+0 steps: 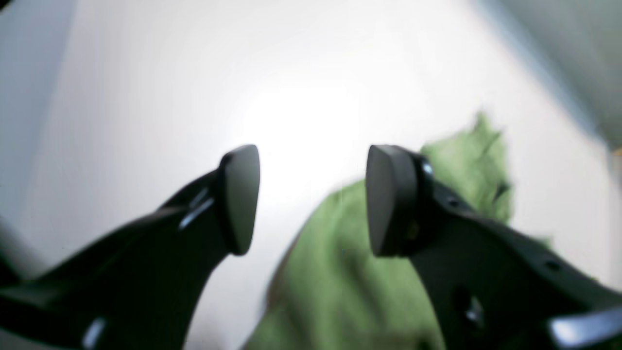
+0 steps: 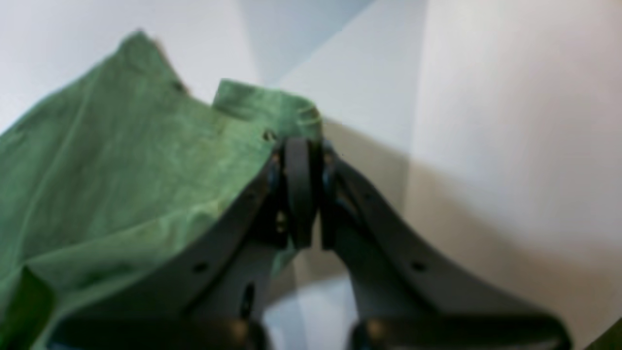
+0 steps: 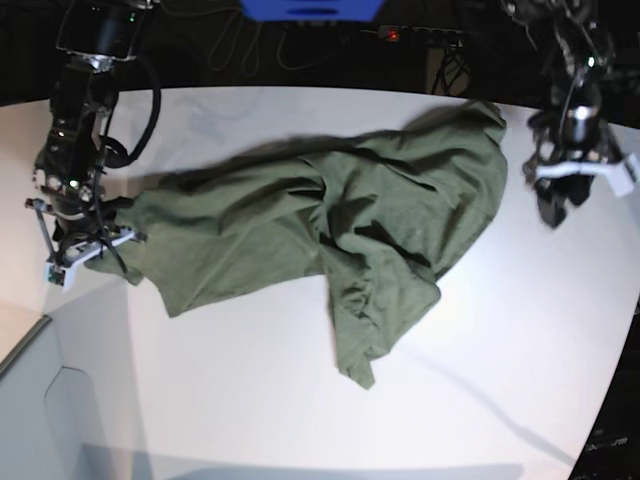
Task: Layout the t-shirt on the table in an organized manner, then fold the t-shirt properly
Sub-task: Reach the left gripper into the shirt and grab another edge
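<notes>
Spreading is the step in hand: the shirt [image 3: 340, 220] lies crumpled across the middle of the table [image 3: 250, 400], bunched and creased, with a loose flap trailing toward 6 o'clock in the base view. The right gripper [image 2: 301, 160], at 9 o'clock in that view, has its jaws clamped on an edge of the cloth. The left gripper [image 1: 311, 199], at 2 o'clock, hangs just beside the shirt's far end with jaws apart and nothing between them. Next, by my reading, the left gripper should take the near edge of cloth, then both arms draw apart to pull the fabric flat before any fold. The table is smooth, white and bare around the shirt. Beyond it, at 12 o'clock, cables [image 3: 250, 45] run across a dark floor.
</notes>
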`<state>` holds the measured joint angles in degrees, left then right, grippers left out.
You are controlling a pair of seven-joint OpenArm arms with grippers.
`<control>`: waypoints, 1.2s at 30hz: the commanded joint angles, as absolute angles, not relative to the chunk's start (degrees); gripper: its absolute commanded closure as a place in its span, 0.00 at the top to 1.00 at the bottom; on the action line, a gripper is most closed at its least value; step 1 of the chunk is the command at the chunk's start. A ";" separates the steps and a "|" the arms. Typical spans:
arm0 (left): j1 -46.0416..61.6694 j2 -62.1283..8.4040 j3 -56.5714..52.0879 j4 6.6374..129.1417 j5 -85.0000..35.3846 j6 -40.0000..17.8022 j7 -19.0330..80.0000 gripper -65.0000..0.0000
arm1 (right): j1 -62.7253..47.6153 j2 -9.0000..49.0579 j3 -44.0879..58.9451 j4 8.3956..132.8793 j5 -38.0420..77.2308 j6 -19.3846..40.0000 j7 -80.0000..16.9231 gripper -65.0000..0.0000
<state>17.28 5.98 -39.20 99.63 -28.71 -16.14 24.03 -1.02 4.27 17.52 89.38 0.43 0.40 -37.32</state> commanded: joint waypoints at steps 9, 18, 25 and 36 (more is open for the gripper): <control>-0.84 5.14 -23.43 76.97 -23.08 -16.48 23.16 0.52 | -1.27 3.65 16.66 90.15 0.31 0.31 -35.74 0.00; -11.65 4.97 -23.08 57.19 -23.16 -16.57 22.99 0.52 | -1.63 3.74 15.52 90.24 0.31 0.31 -36.00 0.00; -17.27 5.41 -23.34 54.81 -23.78 -16.75 22.90 0.00 | -1.63 3.74 15.52 90.15 0.31 0.31 -36.09 0.00; -29.05 7.69 -23.25 54.90 -23.08 -16.22 22.90 0.03 | -1.63 4.00 15.52 90.15 0.22 0.31 -36.00 0.00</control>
